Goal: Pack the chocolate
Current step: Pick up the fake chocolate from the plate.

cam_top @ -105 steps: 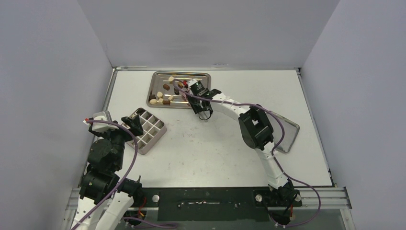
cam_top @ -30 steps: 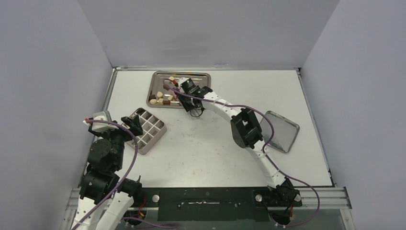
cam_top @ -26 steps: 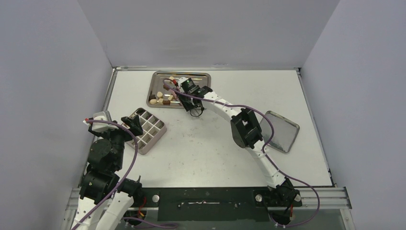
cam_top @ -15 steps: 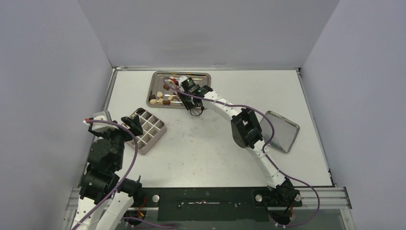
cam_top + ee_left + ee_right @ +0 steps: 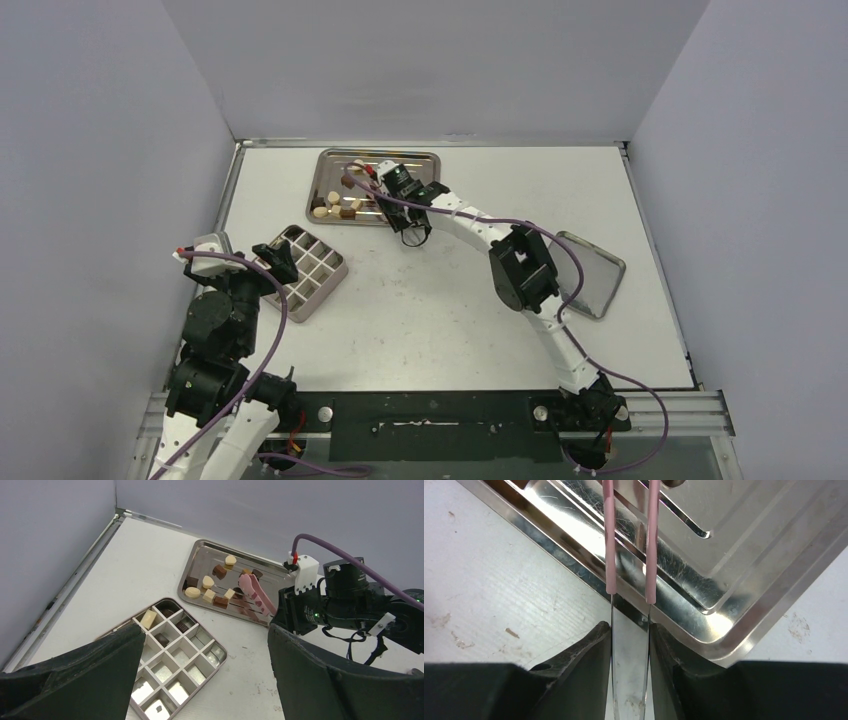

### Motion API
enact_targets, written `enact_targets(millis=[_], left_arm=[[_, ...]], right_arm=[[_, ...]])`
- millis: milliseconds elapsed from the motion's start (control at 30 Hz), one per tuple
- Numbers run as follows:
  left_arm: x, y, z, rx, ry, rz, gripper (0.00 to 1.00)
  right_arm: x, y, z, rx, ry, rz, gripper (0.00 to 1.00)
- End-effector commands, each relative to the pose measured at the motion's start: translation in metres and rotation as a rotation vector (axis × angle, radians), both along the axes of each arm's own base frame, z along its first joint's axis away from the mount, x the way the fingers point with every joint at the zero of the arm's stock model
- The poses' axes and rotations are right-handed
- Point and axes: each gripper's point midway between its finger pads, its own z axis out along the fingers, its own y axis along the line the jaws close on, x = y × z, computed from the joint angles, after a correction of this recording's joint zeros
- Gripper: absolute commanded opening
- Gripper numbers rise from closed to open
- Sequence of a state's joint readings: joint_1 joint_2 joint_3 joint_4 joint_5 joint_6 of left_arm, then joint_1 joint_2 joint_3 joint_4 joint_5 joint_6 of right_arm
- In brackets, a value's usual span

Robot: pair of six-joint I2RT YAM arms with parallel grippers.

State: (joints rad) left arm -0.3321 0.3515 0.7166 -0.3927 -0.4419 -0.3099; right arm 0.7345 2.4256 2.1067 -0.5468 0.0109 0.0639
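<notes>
The right gripper (image 5: 630, 647) hangs over the near rim of a rectangular stainless-steel tray (image 5: 380, 152) at the upper centre of the overhead frame. Its two black fingers (image 5: 584, 655) are closed narrowly on the bare metal handles of a pair of pink tongs (image 5: 256, 594). The tongs' pink arms stand slightly apart and stretch over the tray floor. In the left wrist view their tips lie among the pieces, and whether they grip one cannot be told.

The chocolate (image 5: 209, 595), small chunks in dark brown, mid brown and cream-white, lies mostly in a loose cluster on the left half of the tray. A few pieces sit in separate compartments at the upper corner of a square silver tin (image 5: 176, 652) divided into a grid. The tin stands on the white table (image 5: 430, 300) left of centre, apart from the tray.

The left gripper (image 5: 278, 260) hovers at the tin's left edge, jaws spread wide and holding nothing. A shallow metal lid (image 5: 598, 275) lies at the right, partly behind the right arm.
</notes>
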Motion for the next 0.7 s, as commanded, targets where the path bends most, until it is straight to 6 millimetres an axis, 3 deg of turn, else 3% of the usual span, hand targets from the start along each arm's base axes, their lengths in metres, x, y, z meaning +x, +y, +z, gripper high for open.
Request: enact_targets(millis=[0, 333, 567, 667], left_arm=[[-0.001, 0.003, 0.016, -0.012, -0.055, 0.011, 0.91], [-0.002, 0.006, 0.017, -0.016, -0.059, 0.026, 0.91], [-0.007, 0.015, 0.020, -0.021, -0.060, 0.075, 0.91], [-0.009, 0.019, 0.021, -0.023, -0.062, 0.092, 0.91]], right_arm=[[0.004, 0.017, 0.100, 0.178, -0.160, -0.004, 0.19], [-0.031, 0.041, 0.123, 0.284, -0.133, 0.073, 0.18], [-0.080, 0.078, 0.136, 0.398, -0.092, 0.172, 0.18], [-0.106, 0.096, 0.132, 0.421, -0.054, 0.226, 0.18]])
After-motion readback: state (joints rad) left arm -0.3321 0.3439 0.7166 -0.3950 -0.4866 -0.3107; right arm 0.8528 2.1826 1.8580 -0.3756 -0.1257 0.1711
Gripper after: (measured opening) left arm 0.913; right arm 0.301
